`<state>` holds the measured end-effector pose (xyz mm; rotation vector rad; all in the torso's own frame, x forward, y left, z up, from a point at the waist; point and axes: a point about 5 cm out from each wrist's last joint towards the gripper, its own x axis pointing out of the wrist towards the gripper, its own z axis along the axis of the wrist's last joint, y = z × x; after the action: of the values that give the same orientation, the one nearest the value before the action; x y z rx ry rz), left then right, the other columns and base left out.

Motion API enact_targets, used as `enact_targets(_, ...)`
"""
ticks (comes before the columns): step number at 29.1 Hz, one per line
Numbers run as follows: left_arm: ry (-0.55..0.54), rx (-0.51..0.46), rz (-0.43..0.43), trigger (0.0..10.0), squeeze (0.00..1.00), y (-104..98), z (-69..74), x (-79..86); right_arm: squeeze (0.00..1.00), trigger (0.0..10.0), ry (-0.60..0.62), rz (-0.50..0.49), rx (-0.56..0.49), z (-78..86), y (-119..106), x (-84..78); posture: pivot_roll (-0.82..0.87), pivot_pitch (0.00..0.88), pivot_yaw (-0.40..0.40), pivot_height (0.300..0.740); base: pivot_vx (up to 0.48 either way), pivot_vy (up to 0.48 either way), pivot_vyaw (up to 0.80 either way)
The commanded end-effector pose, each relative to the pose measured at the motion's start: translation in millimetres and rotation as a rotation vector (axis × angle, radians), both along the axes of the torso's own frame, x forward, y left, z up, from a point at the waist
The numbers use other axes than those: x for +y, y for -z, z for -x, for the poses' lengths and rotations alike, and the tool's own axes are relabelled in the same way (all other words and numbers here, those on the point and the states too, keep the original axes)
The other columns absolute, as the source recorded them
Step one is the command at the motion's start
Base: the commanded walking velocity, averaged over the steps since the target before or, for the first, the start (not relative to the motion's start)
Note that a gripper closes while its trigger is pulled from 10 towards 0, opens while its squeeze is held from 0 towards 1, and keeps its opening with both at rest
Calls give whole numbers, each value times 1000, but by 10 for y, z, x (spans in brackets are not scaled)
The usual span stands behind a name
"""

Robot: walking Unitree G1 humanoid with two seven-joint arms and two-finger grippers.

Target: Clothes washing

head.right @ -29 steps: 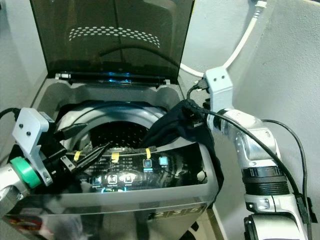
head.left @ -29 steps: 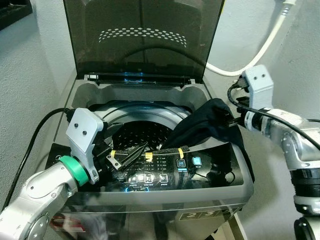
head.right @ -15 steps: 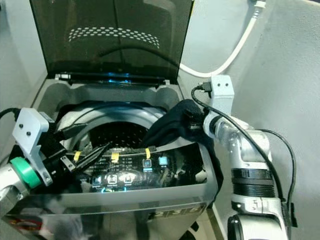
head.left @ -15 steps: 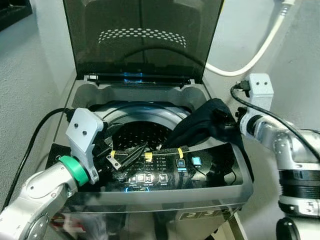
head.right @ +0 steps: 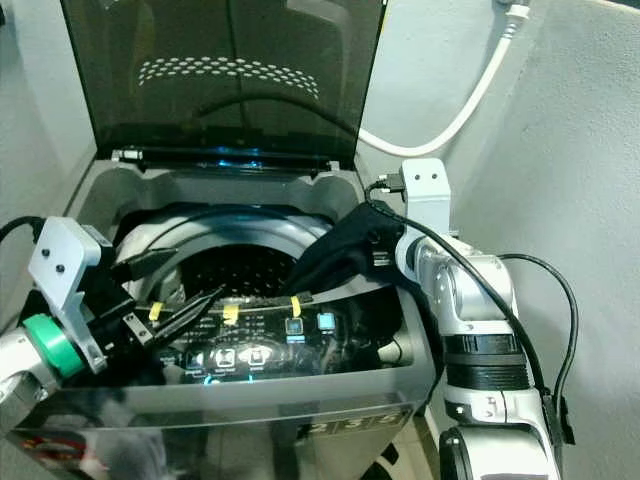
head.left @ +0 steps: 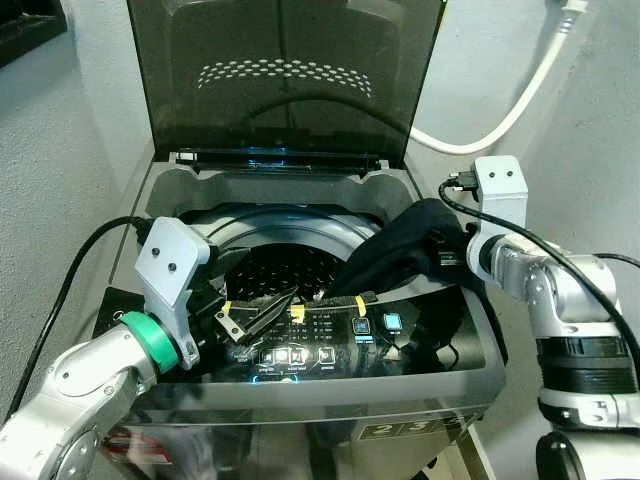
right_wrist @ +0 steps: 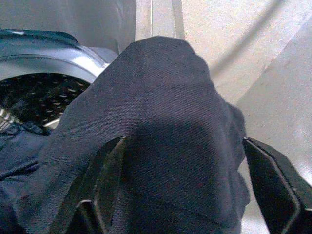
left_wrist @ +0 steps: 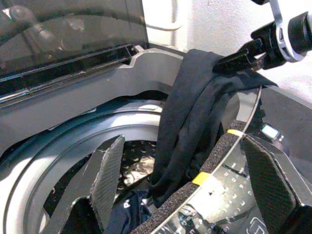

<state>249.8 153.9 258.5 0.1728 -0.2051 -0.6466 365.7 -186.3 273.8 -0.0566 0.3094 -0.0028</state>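
Right tool is at the right rim of the washing machine, its two black fingers spread wide with a dark cloth bunched between them, not pinched. That cloth is dark navy, soft and crumpled; it hangs over the rim and down into the drum, and its lower end is lost in the dark there. Left tool hangs over the front panel, fingers apart, holding nothing.
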Motion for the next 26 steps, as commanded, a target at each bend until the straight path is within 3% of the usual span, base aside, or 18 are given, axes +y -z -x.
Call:
enact_targets(1, 14, 19, -13, 10000, 0, 21, -2, -15, 0, 2510, 19, -32, 87, 1, 144, -18, 139, 72, -4, 740, 0, 0, 0)
enact_targets(2, 13, 19, -13, 10000, 0, 20, -3, -15, 0, 0, 15, -73, 107, -1, 154, -10, 139, 74, -3, 740, 0, 0, 0)
enact_targets(10, 11, 21, -17, 10000, 0, 25, -3, -10, 0, 0, 7, -182, 158, 10, 182, 14, 140, 79, -4, 740, 0, 0, 0)
enact_targets(26, 8, 20, -21, 10000, 0, 28, -11, -10, 0, 0, -11, -221, 151, 1, 68, 45, 141, 78, -7, 740, 0, 0, 0)
